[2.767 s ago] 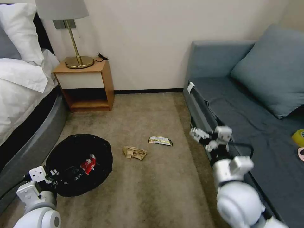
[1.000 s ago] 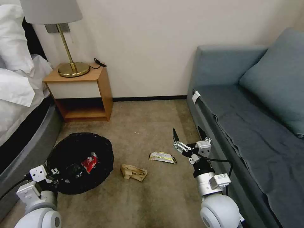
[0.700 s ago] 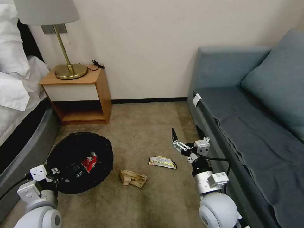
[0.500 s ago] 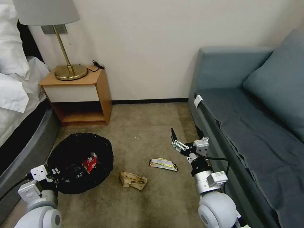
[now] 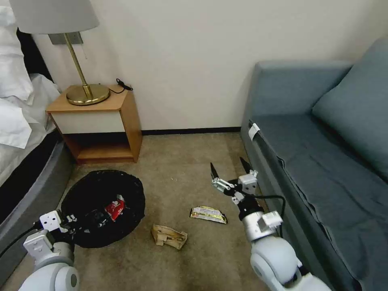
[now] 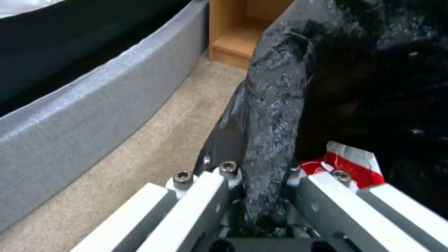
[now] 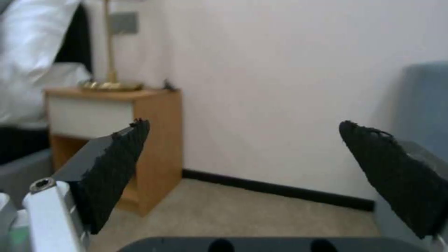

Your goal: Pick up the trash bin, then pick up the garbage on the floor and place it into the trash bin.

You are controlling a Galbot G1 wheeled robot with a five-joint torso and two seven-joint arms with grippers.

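The trash bin (image 5: pixel 103 190), lined with a crinkly black bag, is held up over the beige carpet floor (image 5: pixel 182 161) at the left. My left gripper (image 5: pixel 69 221) is shut on its near rim; in the left wrist view the bag's folded rim (image 6: pixel 273 115) is pinched between the fingers. A red snack wrapper (image 5: pixel 114 208) (image 6: pixel 345 161) lies inside. On the carpet lie a crumpled tan paper packet (image 5: pixel 169 237) and a flat silvery wrapper (image 5: pixel 208 214). My right gripper (image 5: pixel 227 166) (image 7: pixel 252 154) hangs open just beyond and right of the silvery wrapper, holding nothing.
A grey-blue sofa (image 5: pixel 315 161) runs along the right, close to my right arm. A wooden nightstand (image 5: pixel 99 125) (image 7: pixel 117 115) with a brass lamp (image 5: pixel 87 91) stands at the back left. The bed's grey base (image 5: pixel 32 190) (image 6: pixel 93 101) borders the bin's left side.
My right arm came down from over the sofa edge to well above the carpet, then shifted left toward the silvery wrapper. The head camera's view shifted. My left gripper kept its hold on the bin.
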